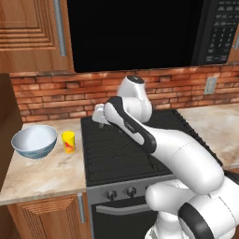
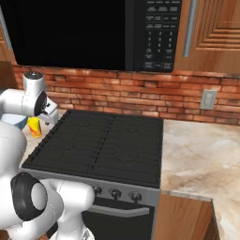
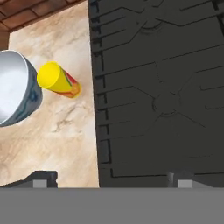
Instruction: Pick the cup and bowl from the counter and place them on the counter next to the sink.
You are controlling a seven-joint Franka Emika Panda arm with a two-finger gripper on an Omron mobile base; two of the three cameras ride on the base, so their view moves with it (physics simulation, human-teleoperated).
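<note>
1. Nearest the camera in the left base view is the white arm (image 1: 186, 163), rising from the lower right and reaching up and left over the black stove top (image 1: 126, 149). The gripper (image 1: 99, 116) hangs over the stove's back left corner; from this side its fingers are too small to judge. On the counter (image 1: 46, 172) left of the stove stands the bowl (image 1: 34, 141), upright, white inside and blue-grey outside. The cup (image 1: 68, 142) stands upright just beside the bowl's right side, between bowl and stove edge, apart from both. A brick wall (image 1: 51, 93) runs behind, with a wooden cabinet (image 1: 32, 32) above.

2. Seen from the right base view, the arm fills the left edge and the gripper (image 2: 50, 114) sits at the stove's far left corner. The cup (image 2: 34, 126) shows partly behind the hand, and just a sliver of the bowl (image 2: 14, 123) shows past the arm. This side adds the microwave panel (image 2: 157, 33), a wall outlet (image 2: 208, 100) and a further stretch of counter right of the stove.

3. Looking down from the hand view, the fingertips (image 3: 41, 178) stand wide apart at the bottom corners with nothing between them, one over the counter and one over the stove. The cup (image 3: 57, 80) lies ahead, its open mouth visible, close beside the bowl (image 3: 17, 89) at the left edge.
</note>
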